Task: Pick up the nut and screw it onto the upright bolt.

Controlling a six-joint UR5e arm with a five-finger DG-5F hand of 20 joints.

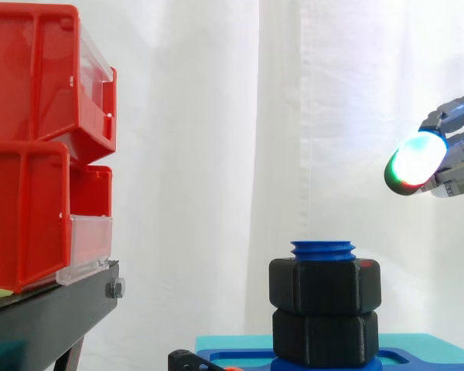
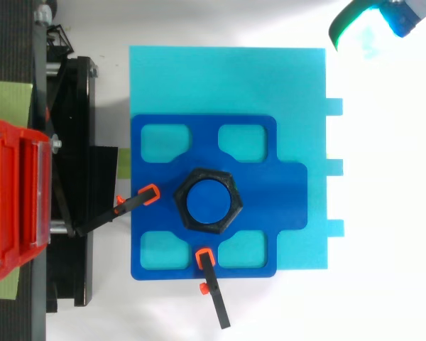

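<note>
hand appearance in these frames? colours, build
The hand is built of grey jointed segments. Its thick rounded tip pad glows white-green with a red lower rim; from above the pad glows green, with cyan beside it.

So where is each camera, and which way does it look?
Side view: beside the work, level with it, looking across at the blue bolt and two black nuts; the hand shows at the right edge.
Top view: above, looking down on the bolt and top nut; the hand shows top right.
Both share the bolt, top nut, hand and red bins.
</note>
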